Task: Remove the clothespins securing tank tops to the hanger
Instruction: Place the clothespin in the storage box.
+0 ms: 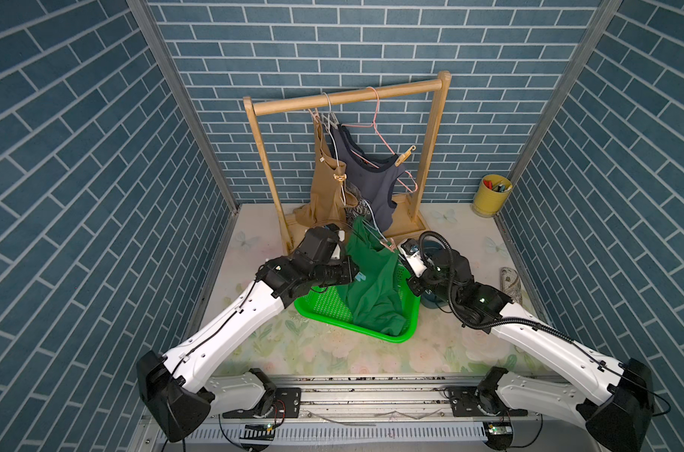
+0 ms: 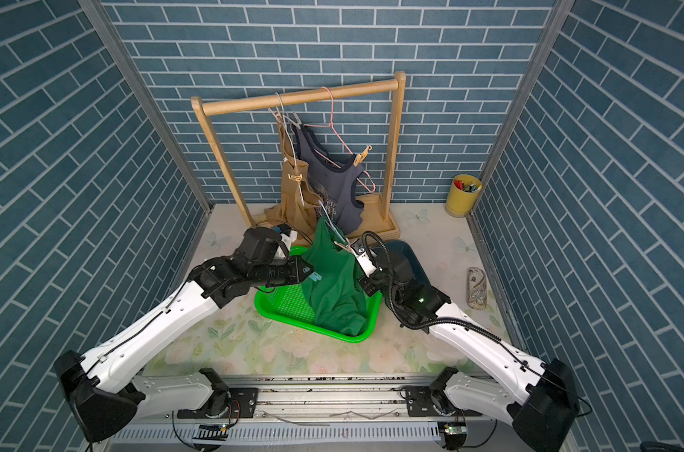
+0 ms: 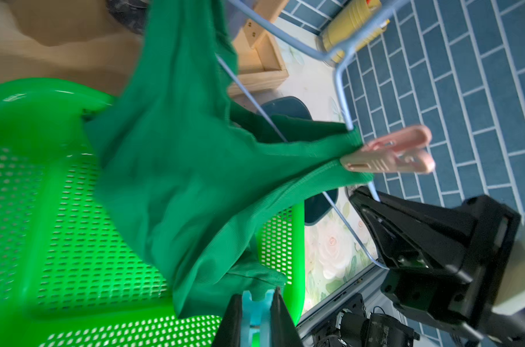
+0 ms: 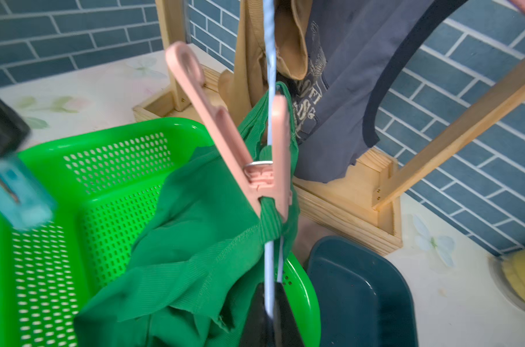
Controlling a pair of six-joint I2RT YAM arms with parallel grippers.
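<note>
My left gripper point(image 3: 258, 296) is shut on a pale teal clothespin point(image 3: 256, 303), held free over the green basket point(image 1: 324, 309). My right gripper point(image 4: 268, 296) is shut on the pale blue wire hanger point(image 4: 270, 90). From that hanger the green tank top point(image 1: 375, 281) droops into the basket, one strap still pinned by a pink clothespin point(image 4: 255, 180). On the wooden rack point(image 1: 348, 96) hang the tan tank top point(image 1: 324, 188) and the grey-blue tank top point(image 1: 371, 176). A tan clothespin point(image 1: 339, 177) grips the tan top, and another tan clothespin point(image 1: 404, 154) sits on the pink hanger.
A dark blue tray point(image 2: 406, 254) lies beside the basket, partly under my right arm. A yellow cup point(image 1: 491, 195) with small items stands at the back right corner. A patterned case point(image 1: 510, 283) lies near the right wall.
</note>
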